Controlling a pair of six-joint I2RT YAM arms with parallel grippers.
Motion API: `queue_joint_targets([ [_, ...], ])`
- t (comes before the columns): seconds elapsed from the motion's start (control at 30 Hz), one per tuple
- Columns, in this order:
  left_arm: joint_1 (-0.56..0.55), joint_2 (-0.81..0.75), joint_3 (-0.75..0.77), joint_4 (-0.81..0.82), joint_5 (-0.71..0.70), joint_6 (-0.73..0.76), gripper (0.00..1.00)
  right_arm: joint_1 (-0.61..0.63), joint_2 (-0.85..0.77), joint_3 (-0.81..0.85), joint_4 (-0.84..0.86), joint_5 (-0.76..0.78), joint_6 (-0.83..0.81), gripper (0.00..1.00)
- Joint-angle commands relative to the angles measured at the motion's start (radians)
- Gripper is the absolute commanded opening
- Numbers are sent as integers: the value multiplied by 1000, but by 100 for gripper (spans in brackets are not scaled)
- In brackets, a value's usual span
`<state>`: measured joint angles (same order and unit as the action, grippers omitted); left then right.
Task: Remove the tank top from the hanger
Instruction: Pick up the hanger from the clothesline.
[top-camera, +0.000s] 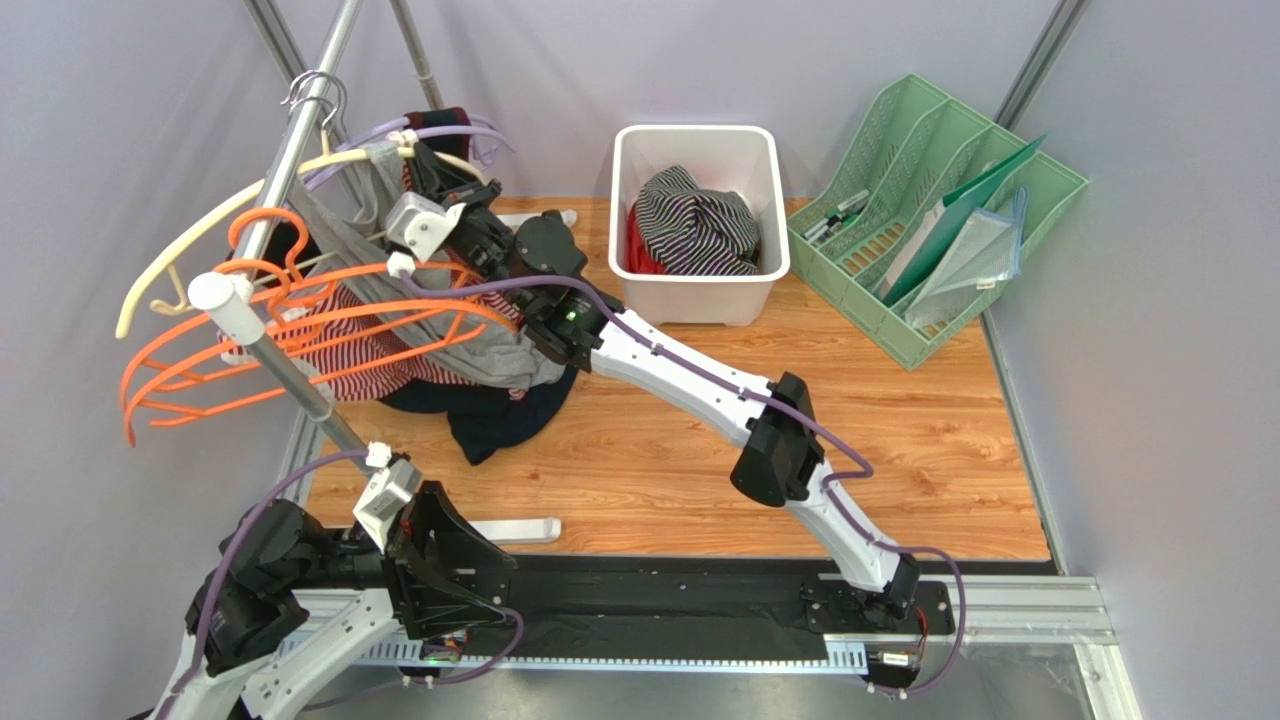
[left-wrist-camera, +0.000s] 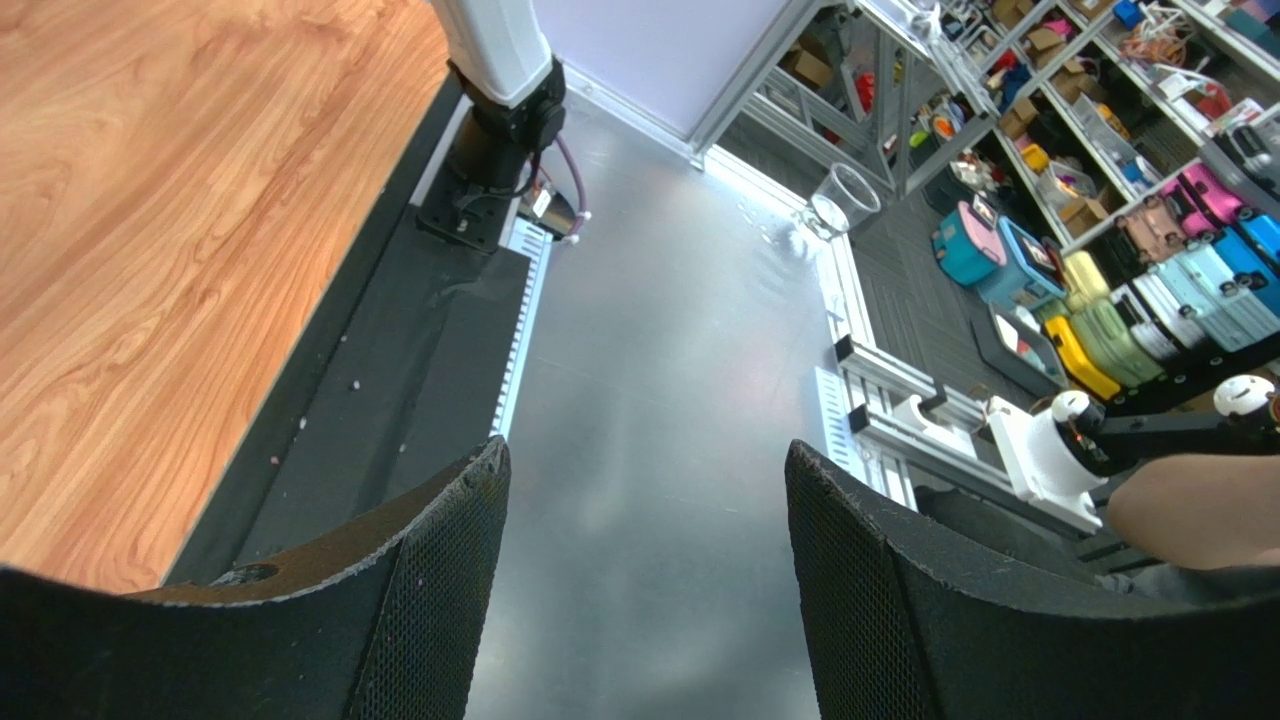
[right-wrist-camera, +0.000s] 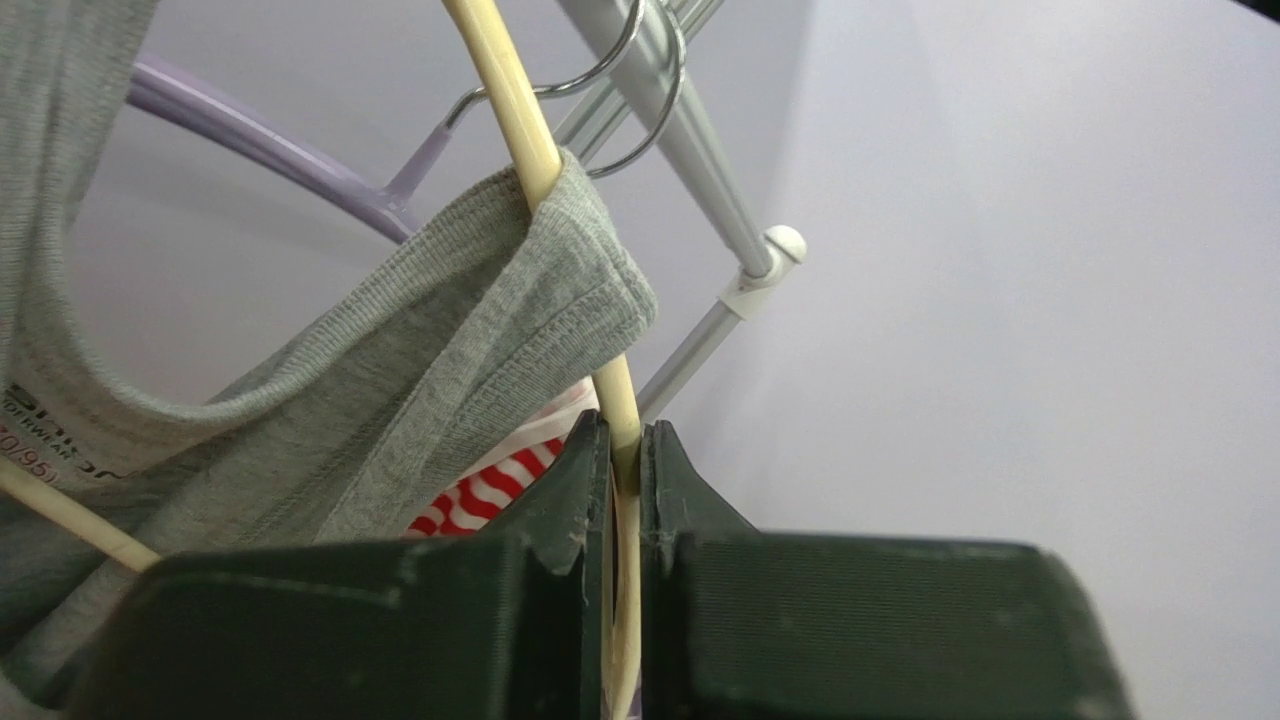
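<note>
One wooden table (top-camera: 902, 435) spreads ahead of the arms. At its far left a clothes rail (top-camera: 293, 150) holds the grey tank top (right-wrist-camera: 421, 375), one strap looped over a cream hanger (right-wrist-camera: 511, 105). The right gripper (right-wrist-camera: 616, 450) pinches that hanger's arm just below the strap. The left gripper (left-wrist-camera: 646, 495) hangs spread, holding nothing, above the metal near edge.

One gray tank top (right-wrist-camera: 376, 405) is hanging on one cream hanger (right-wrist-camera: 523, 105), beside one purple hanger (right-wrist-camera: 256, 138) and several orange hangers (top-camera: 226, 360), too tangled for counting. One white bin (top-camera: 706, 300) and one green file organizer (top-camera: 864, 315) are sitting on the tabletop (top-camera: 902, 480).
</note>
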<state>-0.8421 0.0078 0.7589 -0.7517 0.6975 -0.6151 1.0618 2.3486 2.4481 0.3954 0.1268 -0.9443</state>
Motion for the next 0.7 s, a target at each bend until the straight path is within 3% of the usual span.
queue_joint_targets([
  [0.0, 0, -115, 34, 0, -6, 0, 73, 6, -141, -33, 63, 39, -33, 0],
  [0.27, -2, -105, 60, 14, 3, -11, 73, 3, -259, -247, 117, 92, -45, 0],
  [0.67, -2, -43, 103, 87, 39, -26, 73, -22, -356, -403, 140, 131, -7, 0],
])
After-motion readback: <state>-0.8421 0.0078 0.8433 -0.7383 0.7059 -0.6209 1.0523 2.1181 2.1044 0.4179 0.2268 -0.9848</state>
